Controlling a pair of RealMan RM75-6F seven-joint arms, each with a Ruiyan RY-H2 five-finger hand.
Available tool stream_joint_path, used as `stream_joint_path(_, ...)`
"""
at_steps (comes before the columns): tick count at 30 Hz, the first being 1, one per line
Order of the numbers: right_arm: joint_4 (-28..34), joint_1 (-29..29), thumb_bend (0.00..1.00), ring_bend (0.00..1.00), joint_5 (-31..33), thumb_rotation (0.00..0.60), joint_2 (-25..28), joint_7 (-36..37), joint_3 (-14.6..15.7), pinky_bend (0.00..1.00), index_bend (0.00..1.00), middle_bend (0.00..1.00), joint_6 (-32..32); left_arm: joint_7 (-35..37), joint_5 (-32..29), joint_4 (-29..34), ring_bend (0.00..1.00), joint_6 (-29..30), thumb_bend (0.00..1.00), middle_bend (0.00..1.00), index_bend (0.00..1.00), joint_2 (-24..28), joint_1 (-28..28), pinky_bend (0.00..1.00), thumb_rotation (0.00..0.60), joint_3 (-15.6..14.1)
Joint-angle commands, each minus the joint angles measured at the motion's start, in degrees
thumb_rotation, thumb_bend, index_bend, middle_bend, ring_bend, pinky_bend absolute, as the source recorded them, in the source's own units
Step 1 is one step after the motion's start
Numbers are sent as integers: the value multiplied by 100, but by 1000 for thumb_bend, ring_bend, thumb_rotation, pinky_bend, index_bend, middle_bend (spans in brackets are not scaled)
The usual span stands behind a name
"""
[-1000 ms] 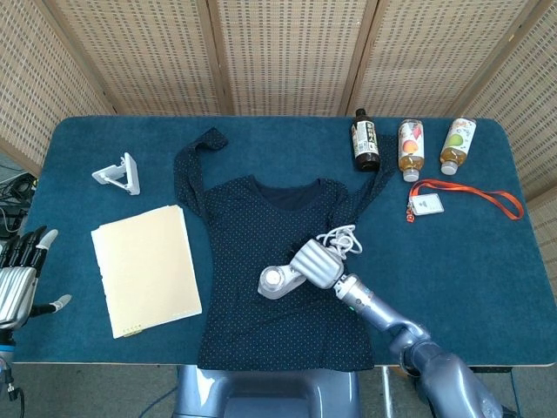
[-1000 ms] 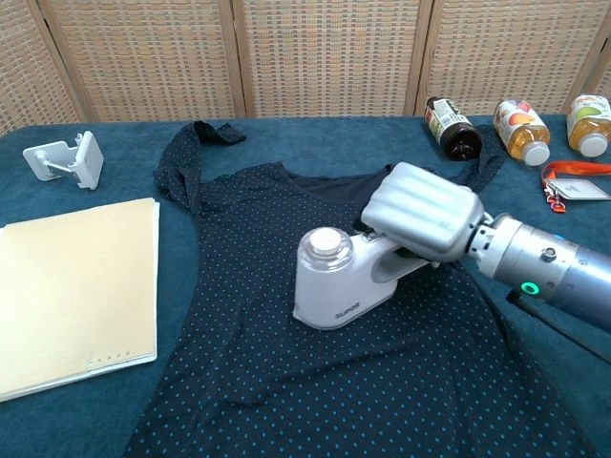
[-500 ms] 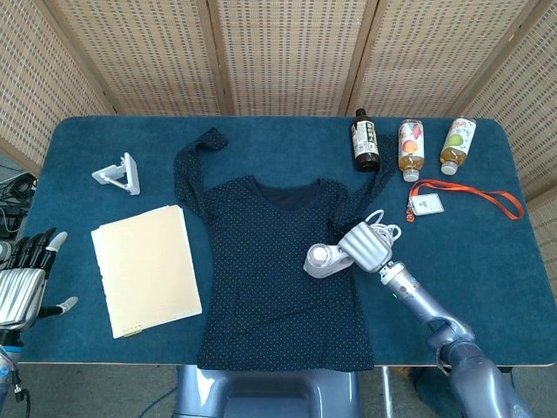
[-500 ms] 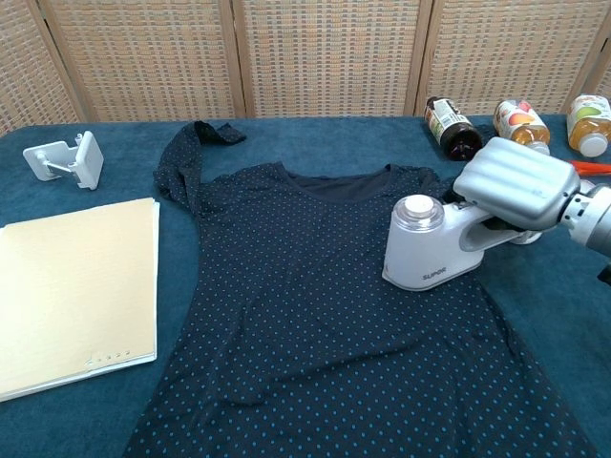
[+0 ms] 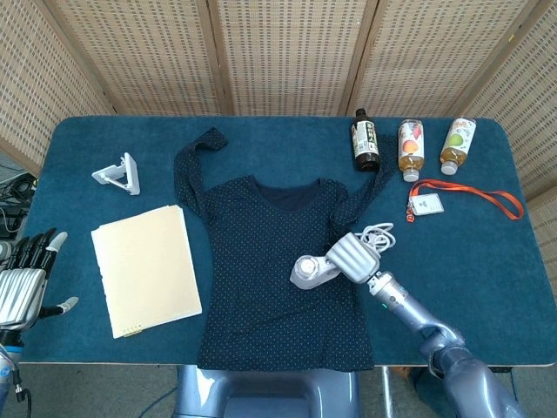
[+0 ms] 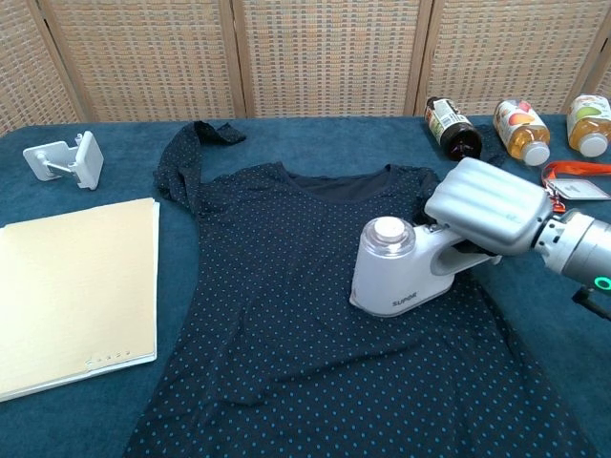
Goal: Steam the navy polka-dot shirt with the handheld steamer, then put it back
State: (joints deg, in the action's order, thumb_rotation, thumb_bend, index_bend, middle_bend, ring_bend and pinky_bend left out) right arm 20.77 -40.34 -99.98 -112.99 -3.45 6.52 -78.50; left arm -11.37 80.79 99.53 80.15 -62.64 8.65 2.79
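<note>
1. My right hand (image 6: pixel 489 205) is wrapped around the handle of the handheld steamer (image 6: pixel 406 269), fingers curled over the top of it. The steamer's head rests on the navy polka-dot shirt (image 5: pixel 278 270), right of centre in the chest view.
2. The relation I care about: the steamer's long axis runs from the hand at centre right of the frame down-left to its round cap, so the untreated cloth lies to the left of and below the head. The shirt itself lies flat in the middle of the counter (image 5: pixel 487 261), collar toward the top of the frame and hem toward the bottom edge.
3. My left hand (image 5: pixel 22 283) sits at the lower left edge of the head view, off the counter edge, fingers apart and holding nothing. It is well apart from the shirt, so the right arm is plainly the nearer one.
4. The steamer's white cord (image 5: pixel 376 235) is coiled just behind the hand; I think it lies partly on the shirt's sleeve, though the head view is too small to be sure.
5. Counts: one shirt, one steamer, three bottles (image 5: pixel 411 148) at the upper right, one orange lanyard (image 5: pixel 474 193) with a card, one cream folder (image 5: pixel 145 268) at the left, one small white stand (image 5: pixel 119 172) at the upper left.
</note>
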Motion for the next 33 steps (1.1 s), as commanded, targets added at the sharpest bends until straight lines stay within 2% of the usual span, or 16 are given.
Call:
stream_joint_path(1, 172, -51, 1000, 822, -151, 600, -48, -115, 108, 1000, 930, 735, -114, 17, -6, -11, 0, 2, 0, 0, 0, 5, -3, 0, 600, 2)
stream_joint_path(10, 780, -115, 1000, 823, -475, 600, 12, -447, 296, 1000, 930, 735, -350, 68, -7, -25, 0, -1, 0, 0, 0, 22, -3, 0, 600, 5)
stream_joint_path(18, 1046, -71, 1000, 823, -527, 600, 186, -628, 302, 1000, 930, 735, -361, 89, 3, -39, 0, -3, 0, 0, 0, 25, -5, 0, 600, -2)
stream_joint_path(27, 790, 126, 1000, 823, -312, 600, 493, -515, 179, 1000, 930, 735, -279, 58, 25, -7, 0, 15, 0, 0, 0, 19, -11, 0, 600, -11)
stream_joint_path(33, 253, 350, 1000, 823, -91, 600, 612, -282, 100, 1000, 930, 735, -66, 6, 41, -6, 0, 25, 0, 0, 0, -8, -12, 0, 600, -21)
